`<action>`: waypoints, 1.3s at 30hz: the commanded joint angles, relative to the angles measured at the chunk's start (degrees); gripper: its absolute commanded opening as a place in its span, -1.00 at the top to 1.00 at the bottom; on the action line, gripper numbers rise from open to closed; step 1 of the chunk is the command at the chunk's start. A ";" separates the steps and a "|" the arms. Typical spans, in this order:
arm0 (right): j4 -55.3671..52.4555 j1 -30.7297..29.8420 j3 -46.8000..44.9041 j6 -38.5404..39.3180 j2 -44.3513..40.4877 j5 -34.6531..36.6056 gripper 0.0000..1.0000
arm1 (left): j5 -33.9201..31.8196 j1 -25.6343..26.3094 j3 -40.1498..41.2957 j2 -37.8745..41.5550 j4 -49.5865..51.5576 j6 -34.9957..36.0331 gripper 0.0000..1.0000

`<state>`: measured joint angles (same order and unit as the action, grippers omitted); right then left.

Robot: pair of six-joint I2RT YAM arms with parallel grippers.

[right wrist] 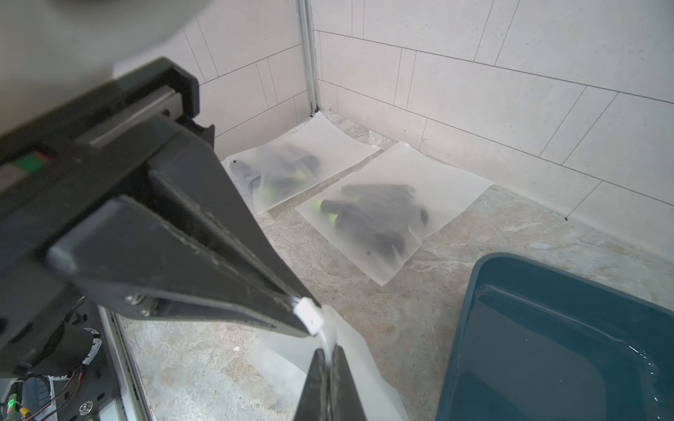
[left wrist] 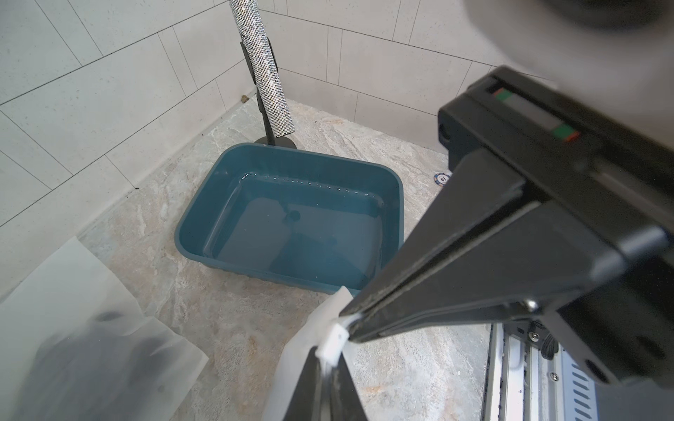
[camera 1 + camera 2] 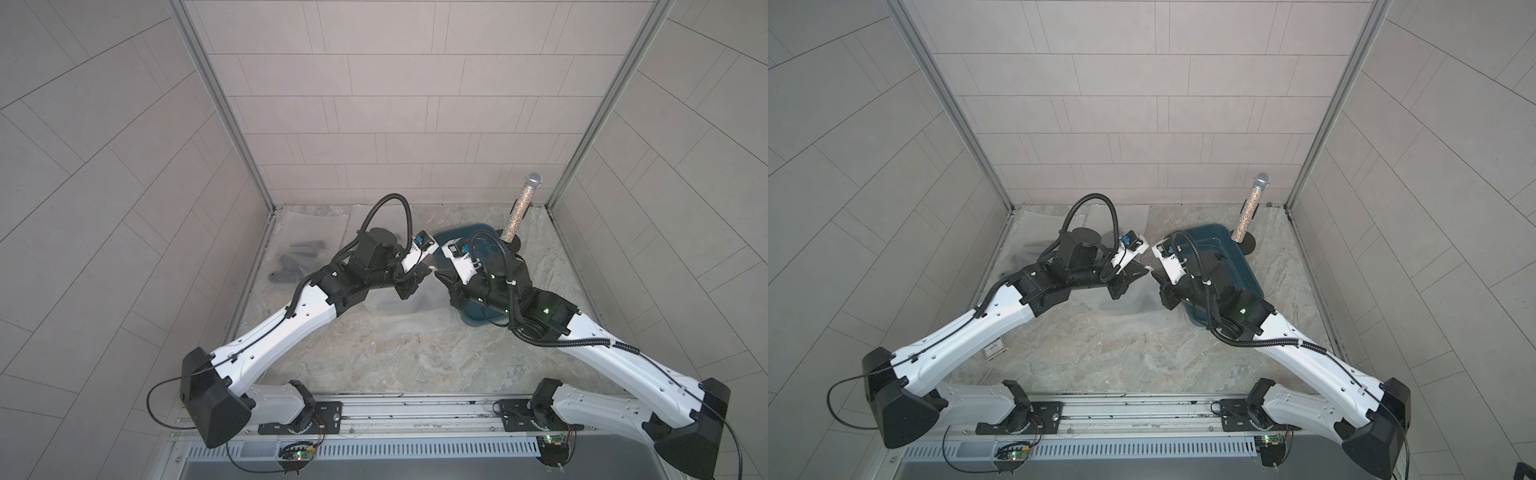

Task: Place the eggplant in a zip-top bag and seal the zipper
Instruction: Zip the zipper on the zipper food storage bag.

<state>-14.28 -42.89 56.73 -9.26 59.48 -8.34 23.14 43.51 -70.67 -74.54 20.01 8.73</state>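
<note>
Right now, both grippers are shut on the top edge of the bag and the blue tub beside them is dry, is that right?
Not quite: the blue tub is not dry, it holds water, as the left wrist view shows. The rest stands: the left gripper and the right gripper are both shut on the top edge of the bag.

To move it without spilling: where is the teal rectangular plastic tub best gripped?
Pinch the teal rectangular plastic tub at mid long wall, end effector from above, one finger inside: the rim is thin and upright. It holds water; keep it level.
</note>
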 commanded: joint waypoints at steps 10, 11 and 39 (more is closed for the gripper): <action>6.72 2.08 -5.23 -0.68 -5.60 0.31 0.41 | 0.59 -0.85 2.03 2.85 -2.78 -1.17 0.89; 7.24 2.47 -5.85 -0.76 -5.96 -0.15 0.36 | 0.80 -0.95 2.18 2.91 -2.78 -1.17 0.89; 13.25 4.93 -4.93 -0.05 -2.23 -12.62 1.00 | 3.32 -1.27 1.73 2.64 -2.20 -0.86 0.30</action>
<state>-1.48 -37.95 49.93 -10.52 58.48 -20.38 26.52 42.44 -68.84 -72.95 18.81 7.33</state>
